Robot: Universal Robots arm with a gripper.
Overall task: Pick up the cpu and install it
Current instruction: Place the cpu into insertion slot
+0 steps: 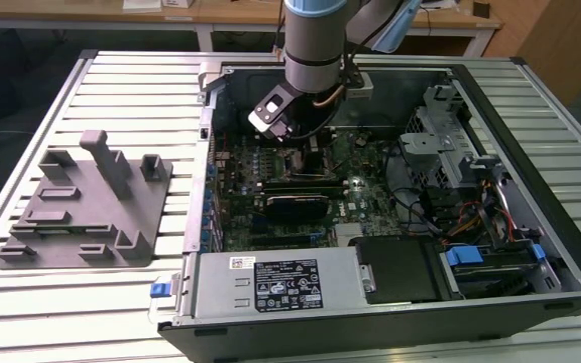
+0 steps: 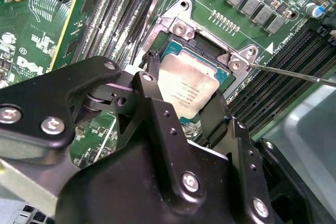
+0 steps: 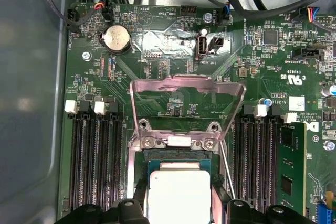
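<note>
Exterior view: arm [image 1: 316,38] is seen reaching down into the open computer case [image 1: 532,189]. Second wrist view: cpu [image 2: 190,83] is clamped at opposite edges by the gripper [image 2: 184,90], at the open socket [image 2: 207,51]. First wrist view: retention frame [image 3: 188,84] is seen flipped up beyond the cpu [image 3: 179,196].

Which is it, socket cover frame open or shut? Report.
Open: the metal cover frame is swung back, clear of the cpu, whose top is uncovered.

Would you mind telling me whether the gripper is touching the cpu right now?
Touching. In the first wrist view the gripper has its fingers flush against opposite edges of the cpu, with no gap visible.
</note>
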